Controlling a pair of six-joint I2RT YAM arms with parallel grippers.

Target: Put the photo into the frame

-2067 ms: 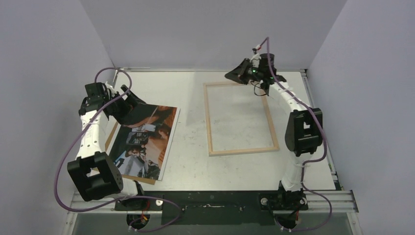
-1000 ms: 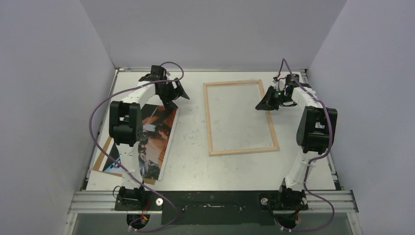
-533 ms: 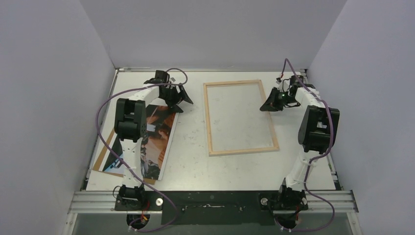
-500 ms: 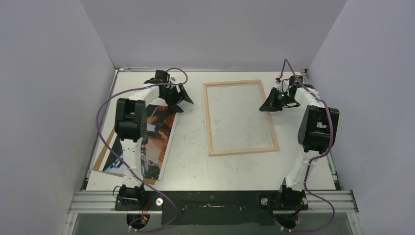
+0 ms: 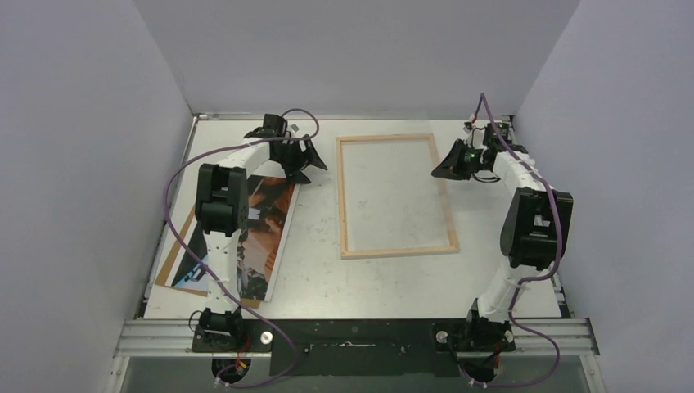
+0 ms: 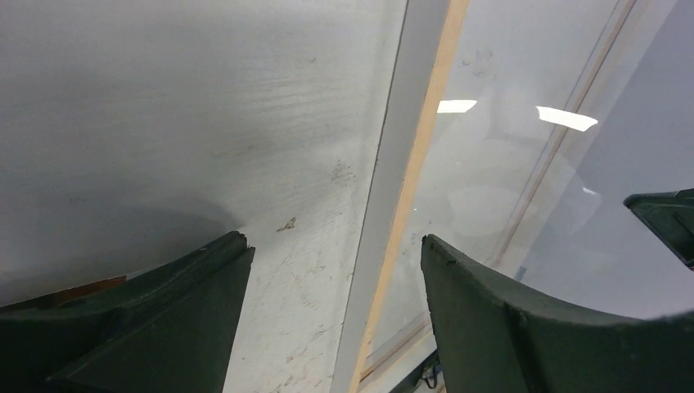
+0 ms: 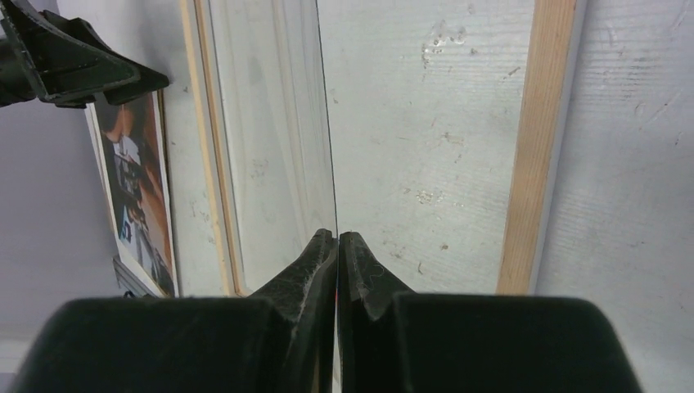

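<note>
The right end effector pinches the clear pane by its edge while the left end effector gapes empty just beside the frame, the photo lying behind it, so the thin pane could slip free and drop.

The frame lies flat on the table, right of centre, pale wood side up. Its long rails run away from the arm bases. The photo lies flat well to the left, on a brown backing board whose edge shows along the photo's left and near sides. The left arm reaches across over the photo, partly hiding it. The left gripper sits just beside the frame's left rail, near the far corner. The right gripper sits at the right rail, toward the far end.
</note>
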